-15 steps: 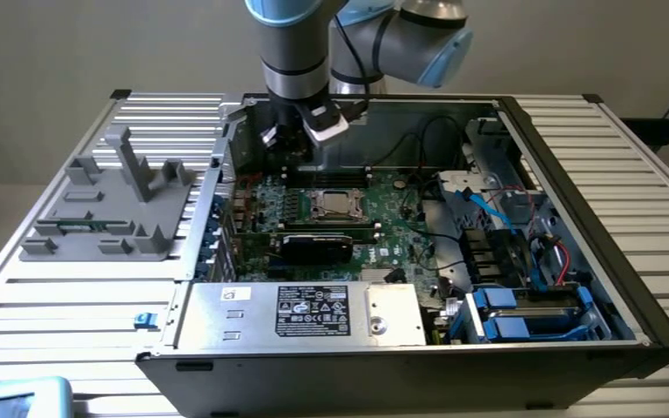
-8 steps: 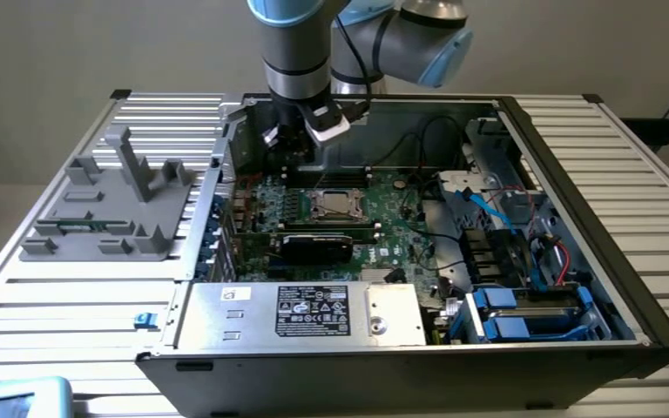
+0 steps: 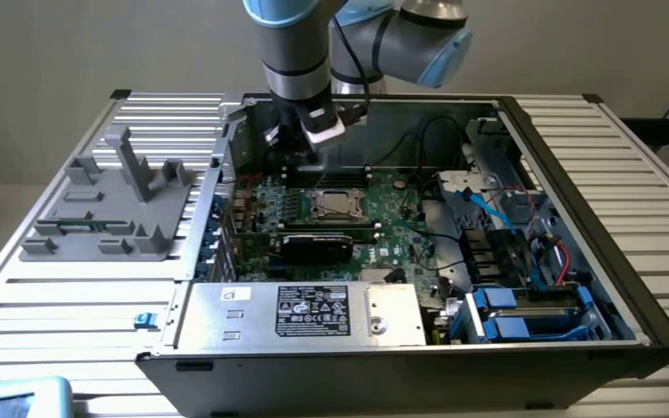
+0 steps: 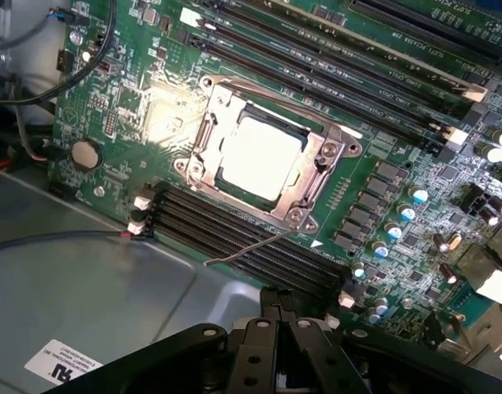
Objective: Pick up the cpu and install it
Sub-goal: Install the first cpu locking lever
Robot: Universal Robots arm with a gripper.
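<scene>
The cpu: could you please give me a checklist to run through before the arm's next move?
1. cpu lies inside the socket frame: ok.
2. cpu level within the frame: ok.
3. Wire lever beside the socket latched: cannot tell.
4. gripper shut, holding nothing: ok.
5. gripper apart from the motherboard, above it: ok.

— Can we read anything here?
— Hardly. At six o'clock in the case (image 3: 369, 374) we see a black label (image 3: 311, 311) on the silver box (image 3: 393, 313); its white print is illegible.
— And the white sticker (image 4: 63, 361) on the case floor (image 4: 111, 287)?
— Too small for us.
</scene>
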